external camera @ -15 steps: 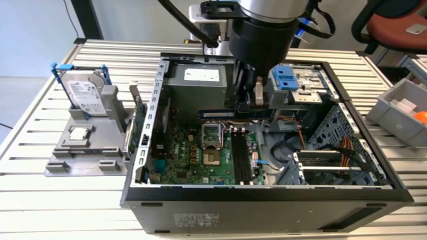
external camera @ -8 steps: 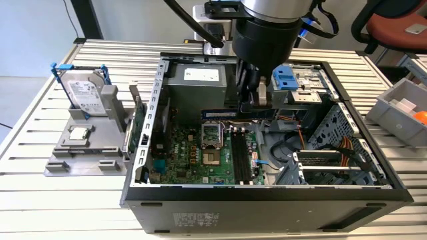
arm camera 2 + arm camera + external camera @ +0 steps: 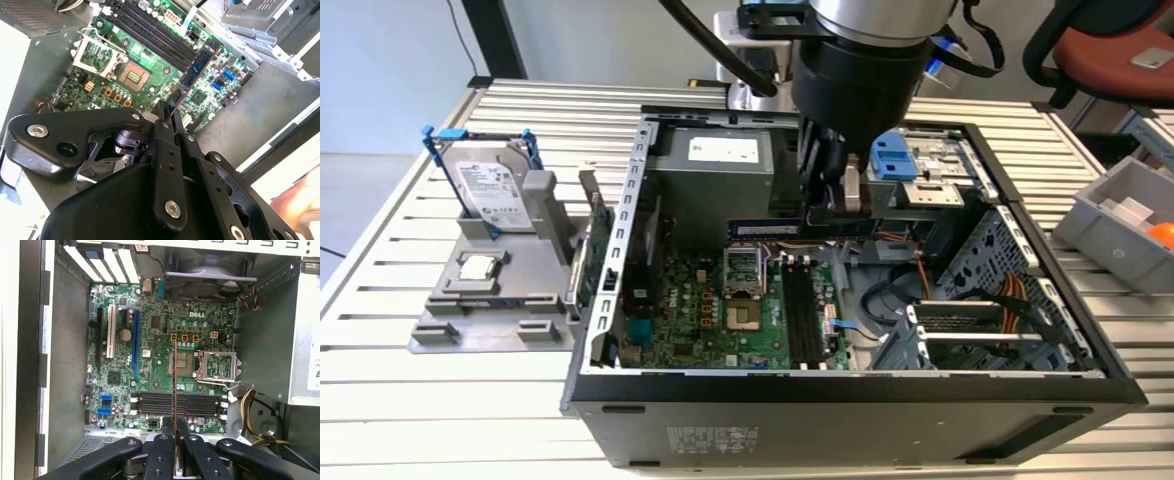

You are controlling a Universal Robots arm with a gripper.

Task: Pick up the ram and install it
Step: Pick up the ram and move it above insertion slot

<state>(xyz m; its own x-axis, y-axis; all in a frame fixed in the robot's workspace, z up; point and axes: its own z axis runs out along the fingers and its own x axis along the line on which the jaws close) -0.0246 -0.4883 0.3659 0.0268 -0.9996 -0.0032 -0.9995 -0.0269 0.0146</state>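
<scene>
**Gripper.** The gripper hangs from the arm inside the open top of the case. Its jaws are drawn narrow and clamped on the ram. In both wrist views the fingers press on either face of the stick, with no gap visible.

**Ram.** The ram is held near its middle and is seated in nothing. In the exterior view it lies level, reaching out on both sides of the gripper, in front of the power supply and above the board. In the second wrist view its blue face juts out past the fingertips. In the first wrist view it shows edge-on as a thin line.

**Slots.** The black memory slots are all unfilled. The ram lies crosswise to them (judged from both wrist views), crossing both the slots and the socket in the first wrist view.

**Surroundings.** On the table, at the exterior view's left of the case, a grey stand carries the hard drive upright in its blue frame. The green card stands on edge between the stand and the case wall. A grey bin sits at the exterior view's right, well apart from the gripper.
</scene>
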